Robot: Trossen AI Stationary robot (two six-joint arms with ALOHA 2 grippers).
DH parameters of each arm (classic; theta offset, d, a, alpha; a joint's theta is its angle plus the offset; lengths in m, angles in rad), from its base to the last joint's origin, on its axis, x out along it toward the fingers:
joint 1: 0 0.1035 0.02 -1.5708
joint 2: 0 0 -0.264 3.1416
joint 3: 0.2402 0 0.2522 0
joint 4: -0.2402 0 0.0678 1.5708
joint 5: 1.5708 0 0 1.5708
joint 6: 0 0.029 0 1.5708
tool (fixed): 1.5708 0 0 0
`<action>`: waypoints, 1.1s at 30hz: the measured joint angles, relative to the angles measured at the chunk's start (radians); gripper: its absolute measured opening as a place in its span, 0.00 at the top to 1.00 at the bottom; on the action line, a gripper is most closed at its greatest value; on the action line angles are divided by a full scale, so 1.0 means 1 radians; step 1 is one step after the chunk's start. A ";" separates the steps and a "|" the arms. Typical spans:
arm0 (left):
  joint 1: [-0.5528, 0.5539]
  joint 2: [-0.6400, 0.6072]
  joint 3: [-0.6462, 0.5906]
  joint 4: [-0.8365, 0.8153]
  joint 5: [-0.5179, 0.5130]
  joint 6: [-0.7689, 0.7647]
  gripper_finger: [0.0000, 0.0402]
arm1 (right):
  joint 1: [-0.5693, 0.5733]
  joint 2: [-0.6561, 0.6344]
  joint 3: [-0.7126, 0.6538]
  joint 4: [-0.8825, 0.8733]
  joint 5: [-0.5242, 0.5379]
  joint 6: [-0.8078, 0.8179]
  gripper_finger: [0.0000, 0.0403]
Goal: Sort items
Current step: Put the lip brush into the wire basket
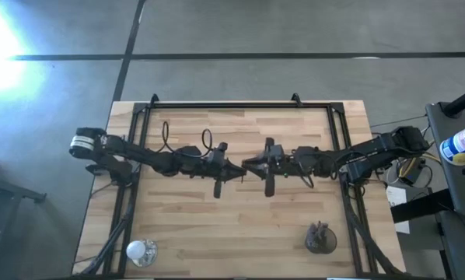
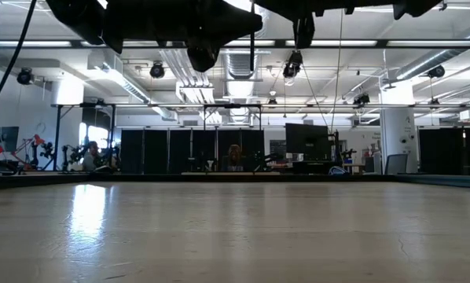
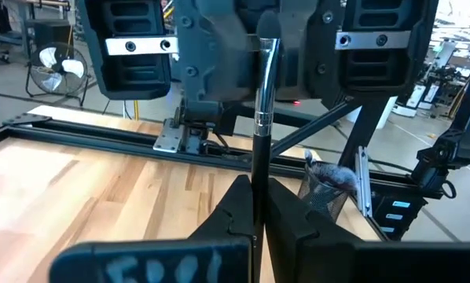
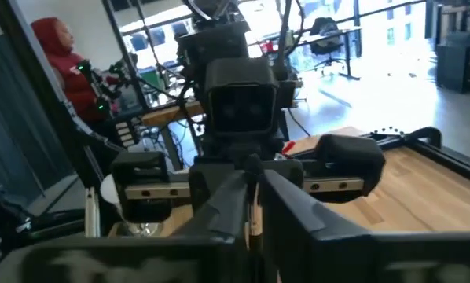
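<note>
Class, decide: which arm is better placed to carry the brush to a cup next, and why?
Left, probably. The left gripper is shut on the brush, while the right gripper only meets it mid-table; which cup it belongs in isn't shown.

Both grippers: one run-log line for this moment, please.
phase: mid-air handover | left gripper: shut on brush | right gripper: meeting it over table centre | dark cup: holds remaining brushes | silver cup: near-left corner

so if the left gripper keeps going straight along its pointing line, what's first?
The right gripper. The left gripper, shut on a brush, faces it tip to tip above mid-table; the gap looks minimal, though depth is unclear.
</note>
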 joint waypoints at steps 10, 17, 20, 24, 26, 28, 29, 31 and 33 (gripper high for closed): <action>-0.001 0.000 0.000 0.000 0.006 -0.029 0.98 | 0.002 -0.006 0.000 -0.002 -0.036 -0.012 0.96; -0.001 0.000 0.002 0.006 0.014 -0.069 0.92 | 0.013 -0.033 -0.001 -0.019 -0.035 -0.018 0.98; -0.001 0.000 0.002 0.001 0.014 -0.082 0.83 | 0.019 -0.057 -0.001 -0.033 -0.035 -0.024 0.98; 0.000 -0.004 -0.001 -0.003 0.012 -0.082 0.73 | 0.031 -0.109 -0.001 -0.100 -0.033 -0.025 0.98; 0.000 -0.013 -0.002 -0.008 0.012 -0.076 0.70 | 0.044 -0.150 -0.001 -0.158 -0.029 -0.023 0.98; 0.000 -0.033 -0.012 -0.012 0.009 -0.067 0.68 | 0.070 -0.199 0.000 -0.236 -0.009 -0.005 0.98; 0.000 -0.047 -0.020 -0.012 0.006 -0.060 0.67 | 0.086 -0.227 0.000 -0.288 0.000 0.006 0.98; 0.001 -0.077 -0.042 -0.007 0.005 -0.053 0.66 | 0.128 -0.283 0.003 -0.412 0.044 0.040 0.98; 0.001 -0.107 -0.068 -0.008 0.003 -0.051 0.66 | 0.181 -0.335 0.015 -0.536 0.103 0.081 0.98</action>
